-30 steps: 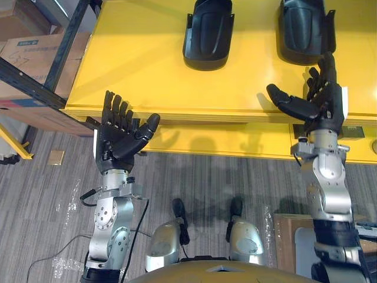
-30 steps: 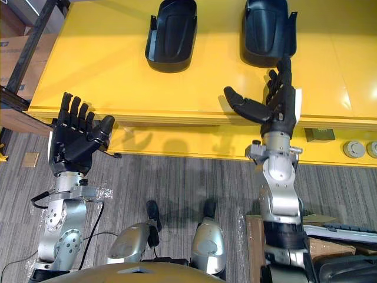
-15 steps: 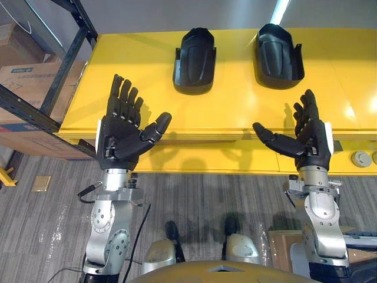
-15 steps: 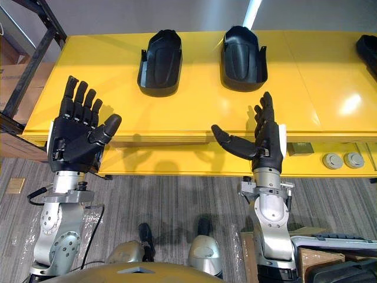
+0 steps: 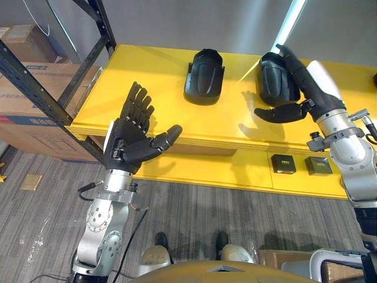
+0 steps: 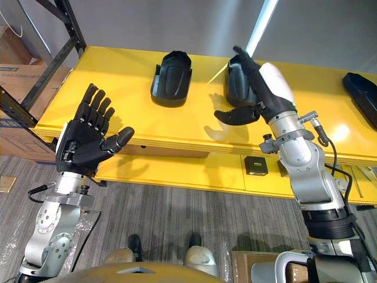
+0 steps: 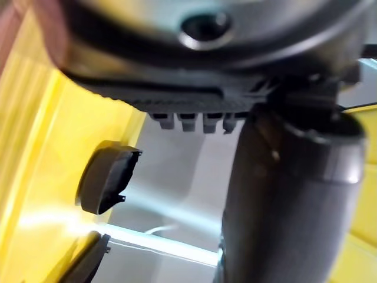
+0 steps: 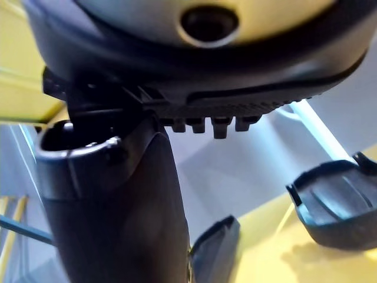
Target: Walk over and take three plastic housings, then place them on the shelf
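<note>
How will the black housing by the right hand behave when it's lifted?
The housing looks like a rigid moulded shell, so probably stiff and light. Its smooth curved top may slip under the open right hand. It rests flat on the yellow table, unlikely to roll.

I see a long glossy yellow tabletop [image 5: 153,88] running across the upper half of my frame, with two small black square boxes [image 5: 283,163] on its lower yellow ledge at right. Brown cardboard boxes [image 5: 26,97] stack at the left edge, above grey wood-patterned flooring [image 5: 47,194].
</note>
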{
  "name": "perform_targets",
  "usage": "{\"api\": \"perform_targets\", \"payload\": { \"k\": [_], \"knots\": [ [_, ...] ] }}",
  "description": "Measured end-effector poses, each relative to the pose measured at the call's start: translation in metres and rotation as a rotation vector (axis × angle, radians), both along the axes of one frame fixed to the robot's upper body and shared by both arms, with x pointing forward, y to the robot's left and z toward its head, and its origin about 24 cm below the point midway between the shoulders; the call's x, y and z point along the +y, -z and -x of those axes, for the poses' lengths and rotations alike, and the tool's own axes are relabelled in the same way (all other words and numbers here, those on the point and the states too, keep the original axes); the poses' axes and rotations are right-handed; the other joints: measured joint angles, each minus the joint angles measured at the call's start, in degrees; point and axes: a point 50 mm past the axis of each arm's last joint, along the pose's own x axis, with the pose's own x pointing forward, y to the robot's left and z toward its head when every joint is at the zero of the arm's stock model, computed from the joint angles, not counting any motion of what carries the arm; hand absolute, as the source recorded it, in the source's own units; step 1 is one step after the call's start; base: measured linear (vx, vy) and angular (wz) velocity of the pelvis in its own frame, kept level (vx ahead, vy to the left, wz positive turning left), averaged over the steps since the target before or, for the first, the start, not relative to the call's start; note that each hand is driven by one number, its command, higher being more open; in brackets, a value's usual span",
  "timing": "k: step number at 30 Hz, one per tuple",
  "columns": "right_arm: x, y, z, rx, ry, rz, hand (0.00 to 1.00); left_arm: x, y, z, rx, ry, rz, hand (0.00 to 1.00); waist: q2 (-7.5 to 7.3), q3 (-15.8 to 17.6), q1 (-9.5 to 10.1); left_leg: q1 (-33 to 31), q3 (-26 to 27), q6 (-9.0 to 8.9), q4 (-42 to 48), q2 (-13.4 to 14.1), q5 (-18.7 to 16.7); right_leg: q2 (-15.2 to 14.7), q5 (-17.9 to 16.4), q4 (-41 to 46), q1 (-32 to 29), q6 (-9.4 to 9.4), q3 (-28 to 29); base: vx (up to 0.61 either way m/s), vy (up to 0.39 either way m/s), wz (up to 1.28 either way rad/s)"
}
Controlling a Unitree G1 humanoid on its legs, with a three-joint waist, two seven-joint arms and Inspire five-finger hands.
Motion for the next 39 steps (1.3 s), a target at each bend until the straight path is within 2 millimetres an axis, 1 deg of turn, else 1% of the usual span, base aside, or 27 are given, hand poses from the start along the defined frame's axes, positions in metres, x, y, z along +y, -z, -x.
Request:
{"api": "perform_targets", "payload": {
  "k": [3,4,5,6,7,8,9,11,12,13,15,18,20,21,24,29,32,37,39],
  "knots": [
    [-0.002,0.011,-0.01,0.092,0.006,0.037,1.0,0.002,0.006,-0.001,0.026,-0.005,-0.008,1.0,-0.4,0.23,0.28,-0.35,-0.31,0.02,0.2,0.01,0.01,-0.08,0.02,0.09,-0.06,0.03,-0.38,-0.01,0.008,0.08],
    [-0.003,0.014,-0.015,0.112,0.013,0.046,1.0,0.004,0.007,-0.001,0.033,-0.003,-0.02,1.0,-0.84,0.48,0.15,-1.24,-0.57,0.02,0.92,0.14,-0.13,-0.08,0.02,0.3,-0.53,0.03,-0.63,-0.05,0.0,0.13],
    [-0.005,0.011,-0.018,0.115,0.022,0.059,1.0,0.005,0.006,-0.002,0.03,0.001,-0.037,1.0,-1.25,0.83,0.21,-3.51,-0.98,-0.01,3.33,0.57,-0.99,-0.06,0.02,0.84,-1.85,0.03,-0.79,-0.06,-0.003,0.15],
    [-0.006,0.008,-0.019,0.111,0.027,0.073,1.0,0.006,0.005,-0.002,0.026,0.001,-0.044,1.0,-1.42,1.2,0.21,-5.11,-1.2,0.15,5.42,0.99,-1.69,-0.02,0.02,1.48,-2.67,0.03,-0.97,-0.07,-0.007,0.14],
    [-0.01,-0.001,-0.022,0.099,0.043,0.101,1.0,0.008,0.003,-0.004,0.014,0.002,-0.053,1.0,-1.49,2.83,0.33,-7.99,-1.85,0.21,10.68,2.14,-3.56,0.29,0.02,2.68,-3.5,0.03,-1.22,-0.09,0.004,0.02],
    [-0.014,-0.011,-0.024,0.082,0.065,0.122,1.0,0.009,0.001,-0.008,0.007,-0.001,-0.059,1.0,-1.18,4.86,0.97,-9.58,-2.43,0.01,15.5,3.35,-5.72,1.0,0.02,3.65,-3.5,0.03,-1.16,-0.1,0.015,-0.05],
    [-0.015,-0.015,-0.025,0.071,0.073,0.129,1.0,0.009,0.001,-0.009,0.007,-0.006,-0.059,1.0,-1.03,5.54,1.33,-10.2,-2.63,0.06,17.44,3.87,-6.58,1.32,0.01,4.03,-3.51,0.02,-1.15,-0.12,0.036,-0.14],
    [-0.015,-0.029,-0.026,0.022,0.08,0.141,1.0,0.014,0.0,-0.01,0.003,-0.035,-0.059,1.0,-0.99,7.62,1.46,-12.11,-3.3,-0.08,21.34,5.07,-9.01,1.89,-0.12,4.46,-3.51,-0.18,-1.22,-0.12,0.041,-0.03],
    [-0.015,-0.033,-0.027,0.006,0.084,0.141,1.0,0.015,-0.001,-0.01,-0.001,-0.041,-0.058,1.0,-1.08,8.42,1.47,-12.21,-3.32,-0.24,21.79,5.08,-9.45,1.88,-0.21,4.69,-3.53,-0.26,-1.16,-0.12,0.049,0.04],
    [-0.015,-0.039,-0.027,-0.021,0.091,0.143,1.0,0.017,-0.002,-0.011,-0.006,-0.051,-0.058,1.0,-1.12,9.52,1.5,-13.08,-3.38,0.16,22.59,5.1,-9.96,1.67,-0.86,5.51,-4.33,-0.56,-1.17,-0.14,0.055,0.04],
    [-0.018,-0.047,-0.026,-0.051,0.111,0.156,1.0,0.02,-0.004,-0.01,-0.019,-0.071,-0.052,1.0,-1.21,10.14,1.74,-15.91,-3.36,0.28,23.02,4.93,-9.72,1.1,-0.89,5.98,-7.25,-0.62,-1.13,-0.13,0.049,0.07],
    [-0.019,-0.05,-0.027,-0.061,0.127,0.149,1.0,0.025,-0.008,-0.012,-0.032,-0.09,-0.026,1.0,-1.25,12.05,1.85,-16.51,-3.28,0.32,23.54,4.9,-9.43,0.97,-0.69,6.12,-7.69,-0.5,-1.01,-0.01,0.012,0.0],
    [-0.02,-0.053,-0.027,-0.067,0.135,0.145,1.0,0.026,-0.011,-0.012,-0.055,-0.098,-0.024,1.0,-1.11,12.39,1.76,-17.57,-3.31,0.46,24.03,4.95,-9.5,0.99,-0.2,6.16,-8.58,-0.45,-1.02,0.02,0.003,0.0],
    [-0.021,-0.055,-0.028,-0.071,0.143,0.141,1.0,0.026,-0.013,-0.013,-0.069,-0.101,-0.023,1.0,-1.09,12.48,1.77,-18.06,-3.22,0.97,24.11,4.94,-9.16,0.99,0.04,6.15,-9.12,-0.64,-0.98,0.04,0.005,0.0],
    [-0.027,-0.056,-0.031,-0.063,0.173,0.131,1.0,0.026,-0.015,-0.014,-0.078,-0.1,-0.017,1.0,-0.74,12.91,1.7,-18.01,-3.17,1.22,24.2,4.9,-8.94,0.99,0.2,6.15,-9.1,-0.71,-0.98,0.08,-0.006,0.0],
    [-0.043,-0.073,-0.034,-0.087,0.262,0.092,1.0,0.026,-0.021,-0.017,-0.111,-0.089,0.019,1.0,0.93,14.63,1.56,-17.89,-3.11,1.2,23.85,4.63,-8.95,1.05,0.01,6.16,-9.23,-1.01,-1.06,0.03,-0.003,-0.01],
    [-0.05,-0.077,-0.032,-0.081,0.298,0.106,1.0,0.026,-0.021,-0.017,-0.115,-0.087,0.019,1.0,1.1,14.73,1.6,-17.92,-2.92,1.09,22.93,4.27,-8.65,0.88,-0.01,6.29,-9.91,-1.04,-0.83,0.0,0.001,-0.01],
    [-0.054,-0.084,-0.033,-0.093,0.316,0.098,1.0,0.028,-0.022,-0.017,-0.119,-0.095,0.023,1.0,1.15,14.75,1.53,-17.92,-1.75,1.23,22.07,3.88,-8.46,0.43,0.05,6.71,-11.16,-0.95,0.32,-0.02,0.017,-0.08],
    [-0.054,-0.085,-0.033,-0.082,0.312,0.102,1.0,0.028,-0.022,-0.017,-0.12,-0.096,0.023,1.0,1.47,14.93,1.46,-17.87,-1.47,1.31,22.09,3.78,-8.4,0.24,0.1,6.8,-11.25,-0.86,0.4,-0.02,0.022,-0.05]
  ]
}}
